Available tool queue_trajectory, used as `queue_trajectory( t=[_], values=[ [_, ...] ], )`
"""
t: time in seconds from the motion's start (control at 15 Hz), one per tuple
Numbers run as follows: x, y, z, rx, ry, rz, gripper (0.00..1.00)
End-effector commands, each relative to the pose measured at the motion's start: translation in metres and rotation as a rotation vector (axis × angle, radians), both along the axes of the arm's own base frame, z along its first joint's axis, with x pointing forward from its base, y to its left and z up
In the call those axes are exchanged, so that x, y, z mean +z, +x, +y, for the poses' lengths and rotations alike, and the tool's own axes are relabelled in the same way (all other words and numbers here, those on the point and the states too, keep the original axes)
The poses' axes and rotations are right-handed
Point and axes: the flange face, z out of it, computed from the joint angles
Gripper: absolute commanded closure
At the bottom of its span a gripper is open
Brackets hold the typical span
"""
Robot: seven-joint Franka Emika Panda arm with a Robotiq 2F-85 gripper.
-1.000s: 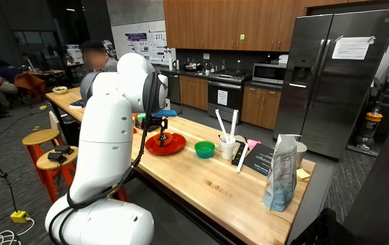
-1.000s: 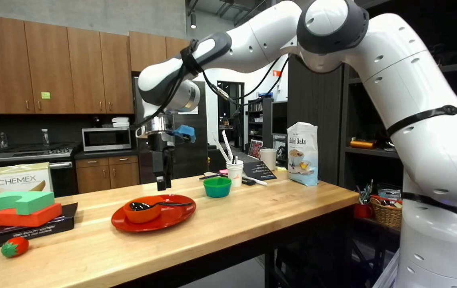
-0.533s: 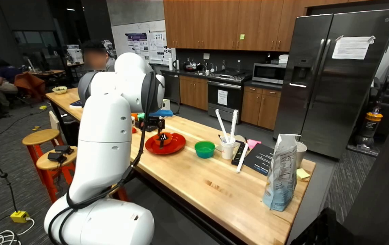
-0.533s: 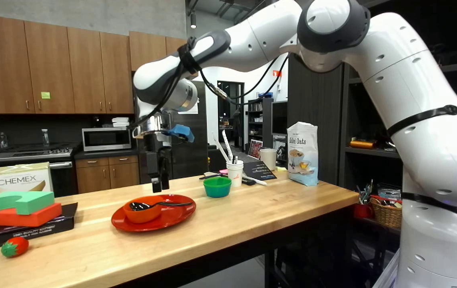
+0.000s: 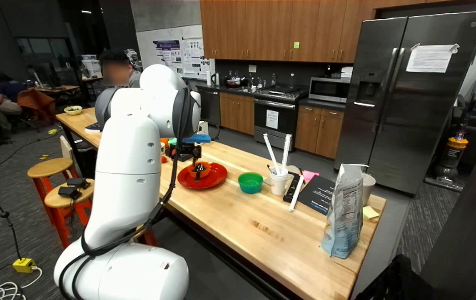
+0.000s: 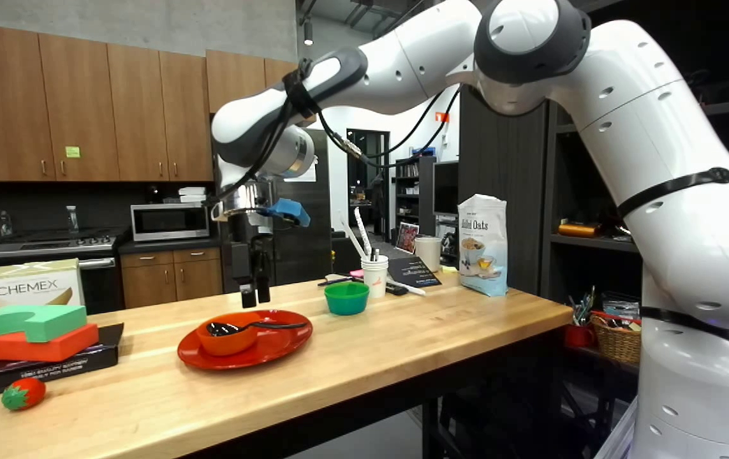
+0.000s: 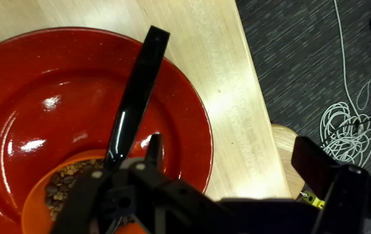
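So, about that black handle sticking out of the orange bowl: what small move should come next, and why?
Perhaps shift the hand sideways to bring the handle between its fingers: they stand open, empty, and the wrist view shows the handle to one side of both.

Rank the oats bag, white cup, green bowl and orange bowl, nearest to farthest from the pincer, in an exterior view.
1. Orange bowl: lower than the pincer, on the red plate.
2. Green bowl: right of the plate.
3. White cup: just past the green bowl.
4. Oats bag: farthest right of the four.
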Motion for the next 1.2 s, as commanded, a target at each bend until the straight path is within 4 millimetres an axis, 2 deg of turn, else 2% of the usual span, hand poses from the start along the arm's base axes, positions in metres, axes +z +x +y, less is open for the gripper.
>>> queue_trajectory(
  t=[0.0, 0.73, 1.13],
  values=[
    [0.001, 0.001, 0.001, 0.000, 0.000, 0.001, 0.00],
    [-0.003, 0.000, -0.001, -0.009, -0.013, 0.002, 0.00],
    [-0.010, -0.009, -0.006, -0.065, -0.050, 0.010, 0.00]
  ],
)
